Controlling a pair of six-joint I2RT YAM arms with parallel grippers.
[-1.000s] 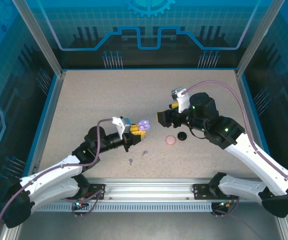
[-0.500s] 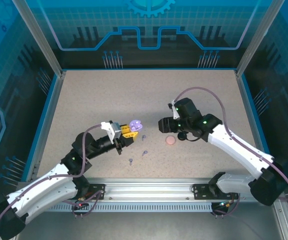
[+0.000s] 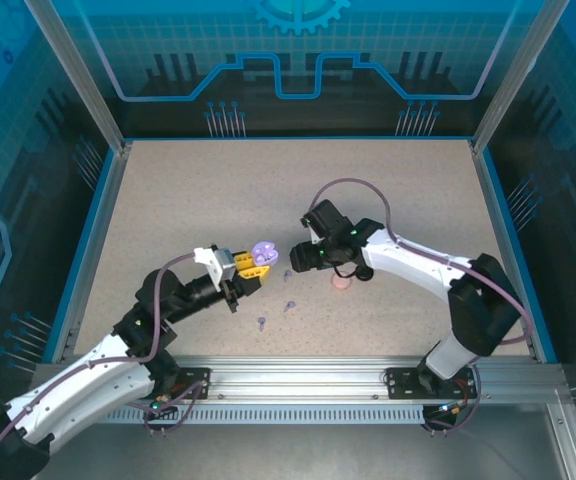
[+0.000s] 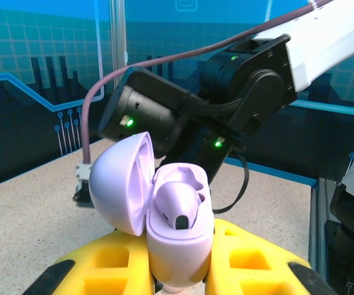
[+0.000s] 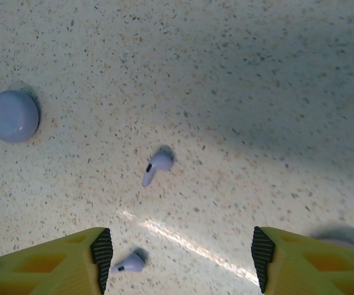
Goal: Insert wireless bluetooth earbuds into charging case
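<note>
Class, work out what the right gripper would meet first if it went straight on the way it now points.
Right gripper: most likely the lavender earbud on the table, lying ahead between its jaws, though depth is unclear.

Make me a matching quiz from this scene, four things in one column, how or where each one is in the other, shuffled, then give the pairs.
Things:
1. lavender case
2. pink case
3. loose earbud
4. right pincer

States:
A. open, gripping nothing
B. tiny, stemmed, lying just ahead of the right pincer
C. lid up, clamped in the left pincer
D. round disc resting on the table

Pairs: 1-C, 2-D, 3-B, 4-A
</note>
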